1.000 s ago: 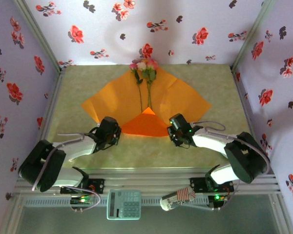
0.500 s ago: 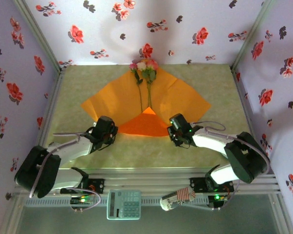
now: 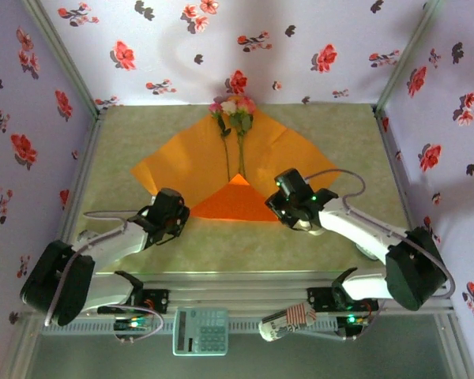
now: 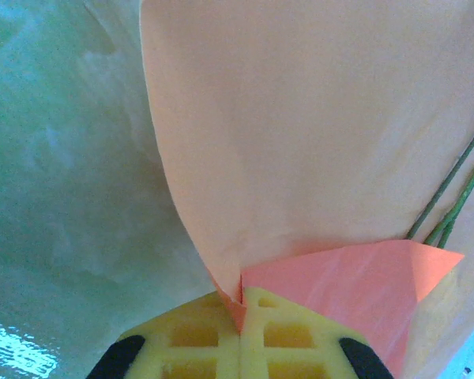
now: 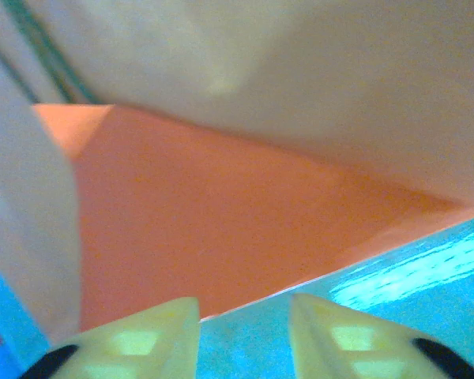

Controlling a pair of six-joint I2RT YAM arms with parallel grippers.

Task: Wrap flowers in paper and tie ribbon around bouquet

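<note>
The orange paper [image 3: 284, 162] lies spread on the table, its near corner folded up into a darker triangle [image 3: 233, 201] over the stems. The flowers [image 3: 232, 106] lie along its middle, pink and cream heads at the far end. My left gripper [image 3: 182, 213] is shut on the paper's near left fold edge [image 4: 237, 304]; green stems [image 4: 450, 197] show to the right. My right gripper [image 3: 280, 207] hangs just off the fold's right corner, jaws open, with table showing between the fingers [image 5: 245, 324] and the fold's edge [image 5: 316, 280] in front. I see no ribbon and no bouquet.
Purple floral walls enclose the green table [image 3: 126, 150] on three sides. A calculator [image 3: 200, 330] and a striped object [image 3: 288, 322] lie on the rail in front of the arm bases. The table's far corners are bare.
My right gripper has opened, let go of the fold's right corner and lifted slightly. The left arm shifted a little left, still pinching the paper.
</note>
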